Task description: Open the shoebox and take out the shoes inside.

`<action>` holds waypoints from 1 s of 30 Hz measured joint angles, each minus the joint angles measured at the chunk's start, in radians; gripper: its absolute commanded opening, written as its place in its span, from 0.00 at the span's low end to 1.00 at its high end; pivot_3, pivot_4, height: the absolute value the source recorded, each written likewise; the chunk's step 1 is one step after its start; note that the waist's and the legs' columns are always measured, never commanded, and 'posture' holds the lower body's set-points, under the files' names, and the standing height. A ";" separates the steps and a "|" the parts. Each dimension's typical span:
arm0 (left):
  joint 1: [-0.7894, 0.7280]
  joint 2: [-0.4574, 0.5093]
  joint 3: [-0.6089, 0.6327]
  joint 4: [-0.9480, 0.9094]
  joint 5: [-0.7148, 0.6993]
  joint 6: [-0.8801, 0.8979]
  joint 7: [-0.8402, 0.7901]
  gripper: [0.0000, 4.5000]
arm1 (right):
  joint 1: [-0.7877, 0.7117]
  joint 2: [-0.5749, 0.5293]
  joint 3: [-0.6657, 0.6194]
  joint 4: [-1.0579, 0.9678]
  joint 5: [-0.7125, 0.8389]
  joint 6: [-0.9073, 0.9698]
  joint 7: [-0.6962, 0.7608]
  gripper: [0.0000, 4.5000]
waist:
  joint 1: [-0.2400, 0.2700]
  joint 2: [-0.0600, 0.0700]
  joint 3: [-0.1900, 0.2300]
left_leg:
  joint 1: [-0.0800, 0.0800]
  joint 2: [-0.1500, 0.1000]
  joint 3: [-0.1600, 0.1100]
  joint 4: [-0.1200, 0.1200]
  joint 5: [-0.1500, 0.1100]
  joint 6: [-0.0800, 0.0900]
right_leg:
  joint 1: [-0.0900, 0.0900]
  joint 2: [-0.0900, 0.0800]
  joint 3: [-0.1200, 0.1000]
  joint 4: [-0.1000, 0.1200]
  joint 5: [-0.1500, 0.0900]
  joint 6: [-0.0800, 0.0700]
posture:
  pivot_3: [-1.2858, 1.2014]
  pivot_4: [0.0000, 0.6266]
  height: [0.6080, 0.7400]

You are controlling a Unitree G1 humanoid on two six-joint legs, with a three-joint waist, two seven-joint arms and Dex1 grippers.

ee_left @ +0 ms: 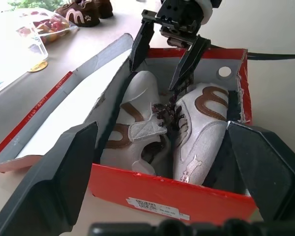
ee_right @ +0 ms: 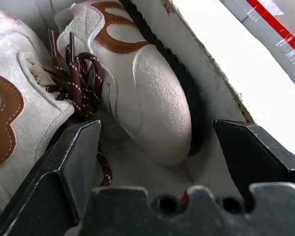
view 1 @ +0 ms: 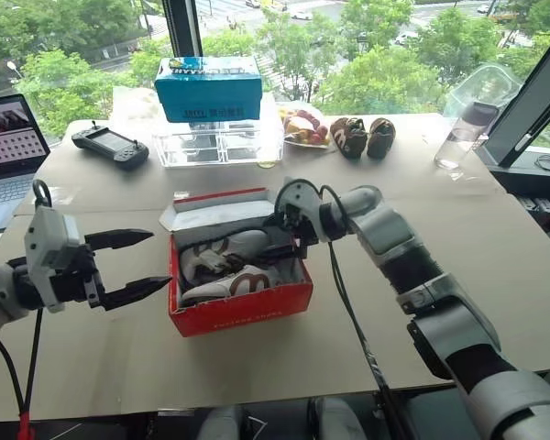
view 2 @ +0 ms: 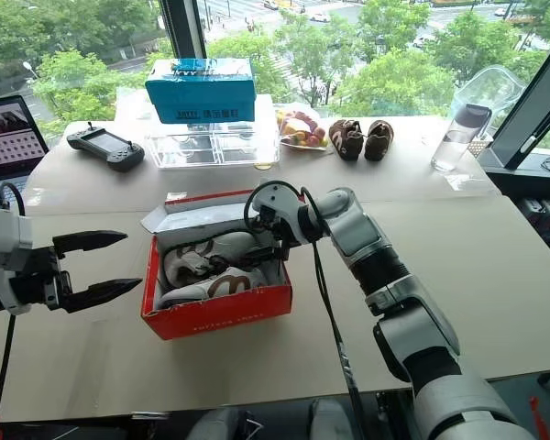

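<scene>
Red shoebox (view 1: 241, 310) near the middle of the surface (view 1: 495, 257), lid folded back flat toward 11 o'clock, grey-white inside showing. Inside, the shoes (view 1: 227, 266): a pair of small white-grey sneakers with brown curved logos and dark brown laces, lying side by side, toes toward opposite ends of the box in the head views. Right gripper (ee_left: 163, 66) reaching in over the box's 3 o'clock end, angled downward, jaws spread wide, one finger on either side of the toe of the farther shoe; touching or not, cannot tell. Nothing gripped there. Left gripper (view 1: 128, 266) hovering just off the box's 9 o'clock side, pointing toward it, jaws wide open and empty, clear of the cardboard. Farther back, at 12 o'clock from the shoebox, a teal-blue box (view 1: 208, 88) resting on a clear plastic organiser (view 1: 211, 147). At 10 o'clock, a black handheld controller (view 1: 110, 144); beyond it at the surface's edge, an open laptop (view 1: 9, 147). At 1 o'clock, a packet of food (view 1: 301, 126), then dark brown shoes (view 1: 362, 137) side by side, and farther toward 2 o'clock a clear bottle (view 1: 463, 136) with a dark cap.
</scene>
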 measured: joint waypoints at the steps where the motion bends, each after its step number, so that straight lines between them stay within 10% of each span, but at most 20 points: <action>1: 0.001 -0.003 0.000 0.000 0.000 0.000 0.002 1.00 | 0.000 0.008 0.004 0.002 -0.005 -0.002 0.000 0.99 | 0.000 0.000 0.000 | 0.000 0.001 0.000 0.000 0.000 -0.001 | 0.000 0.001 0.000 0.000 0.001 -0.001 | 0.52 0.24 1.00; 6: 0.000 -0.006 0.000 0.000 0.001 -0.002 0.013 1.00 | 0.009 0.031 0.011 0.000 -0.023 -0.014 0.008 0.85 | -0.001 0.000 0.000 | 0.001 0.008 0.000 0.000 0.002 -0.004 | 0.000 0.009 0.000 0.000 0.002 -0.004 | 0.52 0.24 1.00; 15: -0.013 -0.007 -0.013 0.017 0.015 -0.012 0.011 1.00 | 0.027 0.044 -0.018 -0.001 -0.025 -0.027 -0.016 0.19 | -0.001 0.000 0.000 | 0.001 0.008 0.001 -0.002 0.001 -0.006 | 0.000 0.010 0.000 0.000 0.001 -0.006 | 0.52 0.24 1.00; 30: -0.051 -0.007 -0.048 0.058 0.018 -0.048 -0.017 1.00 | 0.034 -0.041 -0.243 -0.277 0.130 0.118 -0.109 0.12 | 0.005 0.000 0.000 | -0.002 0.008 0.001 -0.002 0.001 -0.006 | -0.003 0.010 0.000 0.000 0.001 -0.006 | 0.52 0.24 1.00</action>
